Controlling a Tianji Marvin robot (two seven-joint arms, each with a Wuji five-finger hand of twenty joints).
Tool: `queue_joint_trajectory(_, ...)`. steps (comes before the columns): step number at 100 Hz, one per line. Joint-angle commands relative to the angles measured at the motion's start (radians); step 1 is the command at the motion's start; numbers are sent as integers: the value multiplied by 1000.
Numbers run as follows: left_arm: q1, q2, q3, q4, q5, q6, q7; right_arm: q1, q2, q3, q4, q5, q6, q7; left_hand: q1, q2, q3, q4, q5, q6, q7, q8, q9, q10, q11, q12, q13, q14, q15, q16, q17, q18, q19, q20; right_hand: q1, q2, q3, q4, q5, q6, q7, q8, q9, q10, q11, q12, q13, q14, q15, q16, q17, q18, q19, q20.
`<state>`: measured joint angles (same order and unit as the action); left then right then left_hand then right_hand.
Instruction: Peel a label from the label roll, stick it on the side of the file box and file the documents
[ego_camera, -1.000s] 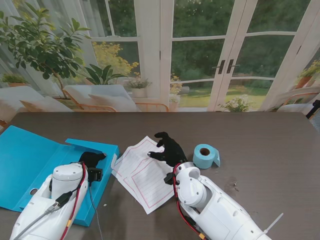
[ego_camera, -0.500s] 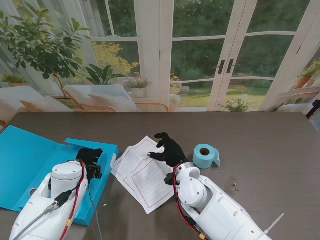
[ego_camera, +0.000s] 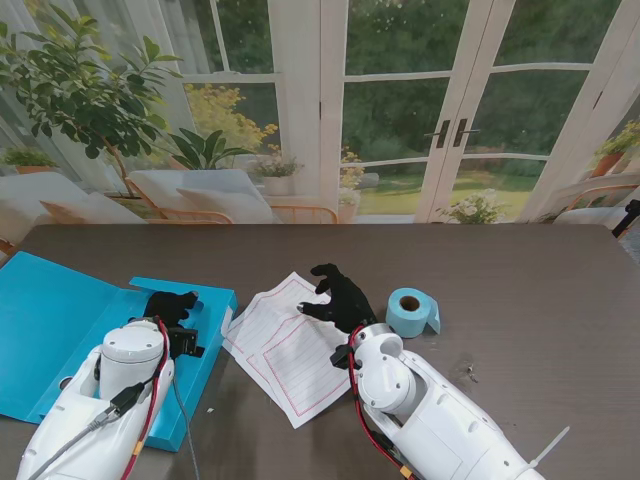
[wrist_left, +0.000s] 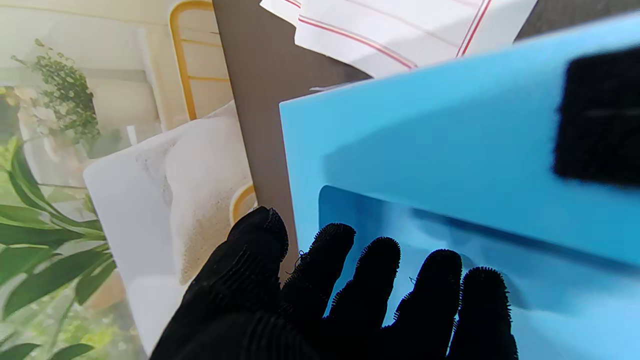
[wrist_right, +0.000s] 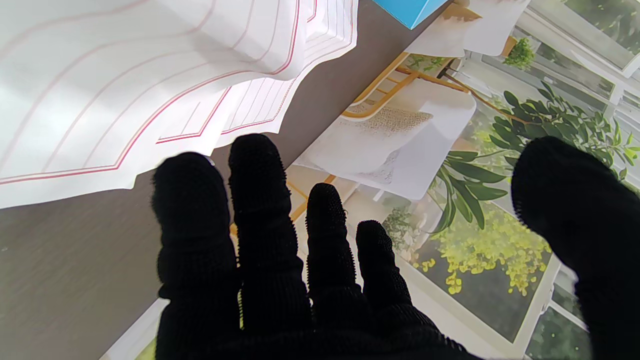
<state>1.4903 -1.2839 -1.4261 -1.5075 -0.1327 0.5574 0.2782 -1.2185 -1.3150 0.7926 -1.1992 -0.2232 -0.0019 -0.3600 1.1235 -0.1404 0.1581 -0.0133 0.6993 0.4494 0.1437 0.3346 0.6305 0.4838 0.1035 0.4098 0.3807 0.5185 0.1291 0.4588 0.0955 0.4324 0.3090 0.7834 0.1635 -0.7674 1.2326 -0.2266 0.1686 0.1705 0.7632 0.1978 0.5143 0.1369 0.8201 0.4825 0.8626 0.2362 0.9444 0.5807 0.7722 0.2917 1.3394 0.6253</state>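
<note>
The open blue file box (ego_camera: 60, 330) lies at the left of the table. My left hand (ego_camera: 170, 310) hovers over its right-hand flap, open and holding nothing; in the left wrist view its fingers (wrist_left: 380, 280) spread over the blue box (wrist_left: 425, 150). The white red-lined documents (ego_camera: 285, 345) lie loosely stacked in the middle. My right hand (ego_camera: 338, 297) sits at their far right edge, open, and its fingers (wrist_right: 260, 225) stretch out beside the sheets (wrist_right: 125, 75) with the thumb held apart. The blue label roll (ego_camera: 410, 312) stands just right of that hand.
The dark table (ego_camera: 540, 290) runs on to the right and far side. Small specks (ego_camera: 467, 372) lie near my right forearm. Beyond the far edge are white chairs (ego_camera: 210, 195), plants and glass doors.
My left hand has shifted a little left and farther from me over the file box flap. The right hand, documents and roll stay where they were.
</note>
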Motion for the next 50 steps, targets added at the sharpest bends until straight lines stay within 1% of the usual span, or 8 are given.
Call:
queue_joint_trajectory(1, 4, 1, 8, -14, 45, -21, -1, -4, 3, 4, -5, -8, -5, 12, -27, 36, 1, 33, -6, 9, -4, -6, -13, -2, -2, -11, -11, -3, -19, -15, 1, -5, -27, 19, 0, 22, -25, 19, 12, -16, 3, 16, 27, -13, -4, -3, -11, -3, -4, 0, -430, -35, -11, 16)
queue_joint_trajectory(17, 15, 12, 15, -61, 119, -68, 14, -10, 15, 18, -18, -32, -7, 17, -61, 29, -8, 32, 0, 2, -1, -5, 0, -3, 3, -10, -2, -9, -15, -11, 5, -8, -27, 33, -1, 32, -31, 21, 53, -30, 7, 18, 25, -10, -7, -4, -19, -1, -17, -5, -433, -34, -16, 14)
queue_joint_trajectory(26, 25, 21, 20, -92, 161, -97, 11, -19, 21, 28, -33, -41, -7, 19, -74, 25, -7, 34, 4, -2, 1, -4, 5, -4, 4, -8, 2, -15, -11, -5, 8, -9, -25, 42, -1, 34, -34, 21, 81, -39, 7, 20, 26, -8, -8, -4, -21, -3, -24, -8, -434, -33, -20, 13)
queue_joint_trajectory(37, 37, 31, 25, -126, 202, -144, 8, -74, 48, 65, -142, -74, 29, 47, -85, 19, -1, 35, 8, -7, 4, -3, 11, -10, 6, -5, 9, -22, -3, 6, 10, -12, -18, 58, -4, 41, -39, 22, 136, -57, 12, 29, 23, -6, -11, -4, -34, -6, -54, -20, -439, -32, -47, -1)
queue_joint_trajectory(44, 47, 40, 29, -145, 223, -189, -1, -103, 62, 88, -186, -88, 34, 63, -89, 17, 1, 35, 5, -15, 3, -3, 12, -14, 5, -6, 3, -30, -7, 8, -1, -19, -23, 62, -3, 40, -39, 22, 184, -67, 15, 43, 22, 3, -25, -10, -55, -4, -123, -48, -447, -27, -93, -29)
queue_joint_trajectory(50, 56, 47, 33, -157, 241, -237, -9, -130, 76, 110, -223, -101, 33, 84, -93, 13, 1, 33, 10, -29, 5, -3, 9, -27, 1, -8, -7, -39, -14, 6, -11, -27, -32, 61, 0, 42, -41, 23, 234, -83, 14, 55, 21, 10, -45, -22, -68, -4, -204, -82, -453, -24, -135, -58)
